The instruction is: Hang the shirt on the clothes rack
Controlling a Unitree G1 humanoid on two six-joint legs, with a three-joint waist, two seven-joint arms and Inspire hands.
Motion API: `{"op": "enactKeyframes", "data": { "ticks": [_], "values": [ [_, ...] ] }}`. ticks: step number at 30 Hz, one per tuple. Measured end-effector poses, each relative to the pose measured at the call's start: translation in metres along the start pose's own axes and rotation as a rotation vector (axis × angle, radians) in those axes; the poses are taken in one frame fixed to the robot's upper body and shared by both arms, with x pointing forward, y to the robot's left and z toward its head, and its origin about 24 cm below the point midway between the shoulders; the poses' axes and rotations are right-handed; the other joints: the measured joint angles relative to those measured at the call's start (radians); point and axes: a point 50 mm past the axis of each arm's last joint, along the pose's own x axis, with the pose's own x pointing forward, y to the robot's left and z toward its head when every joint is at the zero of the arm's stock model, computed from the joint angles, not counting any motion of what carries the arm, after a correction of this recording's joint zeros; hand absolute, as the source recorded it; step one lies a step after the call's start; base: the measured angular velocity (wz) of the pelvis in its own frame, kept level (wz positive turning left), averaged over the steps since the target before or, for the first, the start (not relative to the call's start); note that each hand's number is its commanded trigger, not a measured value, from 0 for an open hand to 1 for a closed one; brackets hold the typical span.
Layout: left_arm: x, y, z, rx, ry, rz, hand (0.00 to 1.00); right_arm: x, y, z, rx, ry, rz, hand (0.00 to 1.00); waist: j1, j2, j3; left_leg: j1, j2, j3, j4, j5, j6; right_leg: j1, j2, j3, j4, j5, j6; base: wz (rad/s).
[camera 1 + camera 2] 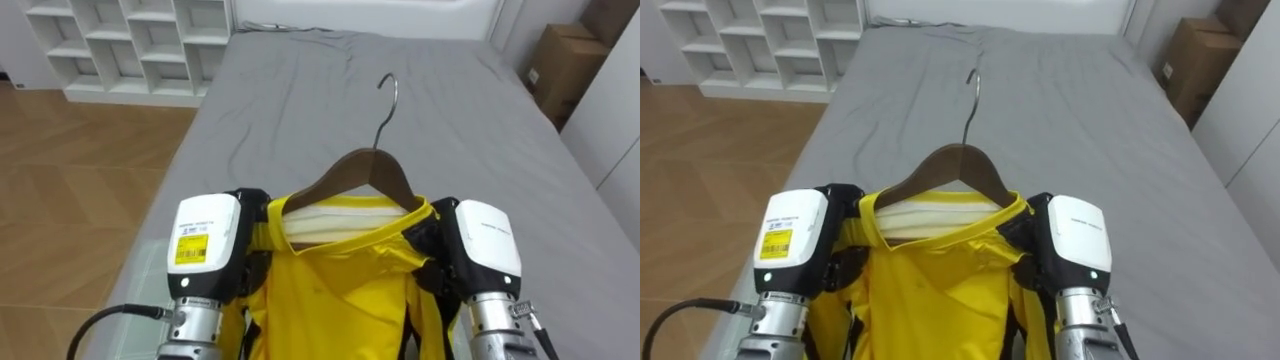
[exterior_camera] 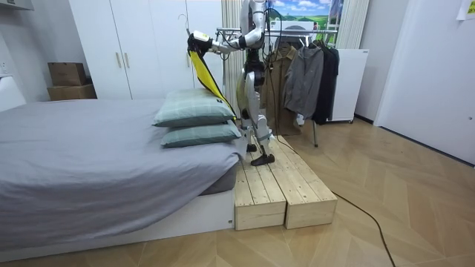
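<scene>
On my feed, the back of the left hand (image 1: 205, 240) is a white, round-cornered cover bearing a yellow label with dark print. The right hand (image 1: 487, 238) has the same cover in plain white. Black housing edges both. Below each, the wrist is ribbed silver metal, and I see a black cable looping off the left wrist. In the room view the frame looks silver-grey with dark joints.

We cannot make out the grasp of the left hand (image 1: 208, 240) or the right hand (image 1: 485, 240) behind the yellow shirt (image 1: 330, 290), whose lower part runs off the eye views' bottom edge, and its collar covers the wooden hanger's (image 1: 362, 170) ends
</scene>
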Motion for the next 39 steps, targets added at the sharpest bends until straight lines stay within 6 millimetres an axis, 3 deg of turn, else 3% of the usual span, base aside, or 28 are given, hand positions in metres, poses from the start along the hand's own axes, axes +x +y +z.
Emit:
{"op": "enactKeyframes", "data": {
  "ticks": [3, 4, 5, 25, 39],
  "values": [
    [0.0, 0.0, 0.0, 0.001, 0.0, 0.0, 1.0, 0.0, 0.0, 0.0, 0.001, 0.0, 0.001, 1.0, 0.0, 0.0, 0.0, 0.0, -0.001, 0.0, 0.0, 0.0, 0.0, 0.001, -0.005, -0.001, 0.0, 0.0, 0.0, 0.0],
    [0.0, 0.0, 0.0, 0.002, -0.001, -0.001, 0.7, 0.0, 0.0, 0.0, 0.001, -0.001, 0.001, 1.0, -0.001, 0.0, 0.0, 0.0, -0.001, 0.0, 0.0, 0.0, 0.0, 0.001, -0.007, -0.001, 0.0, 0.0, 0.001, 0.0],
    [0.0, 0.0, -0.001, 0.003, -0.001, 0.0, 0.0, 0.0, 0.0, 0.0, 0.002, -0.002, 0.003, 1.0, -0.001, 0.0, 0.0, 0.0, -0.002, 0.0, 0.0, 0.0, 0.0, 0.001, -0.007, -0.001, 0.001, -0.001, 0.001, 0.03],
    [0.0, -0.006, 0.013, -0.075, -0.001, 0.002, 0.0, -0.001, 0.004, 0.003, -0.049, -0.034, 0.044, 1.0, -0.002, -0.003, -0.0059, 0.004, -0.003, 0.005, 0.002, 0.0, 0.0, 0.002, -0.01, -0.001, 0.005, -0.001, 0.001, 0.0],
    [-0.002, -0.008, 0.013, -0.095, 0.006, -0.028, 0.0, -0.019, 0.014, -0.018, 0.045, 0.117, 0.116, 1.0, 0.0, -0.014, -0.0078, 0.038, -0.003, 0.031, -0.001, 0.0, 0.0, 0.03, -0.008, 0.017, 0.004, -0.007, 0.006, -0.02]
  ]
}}
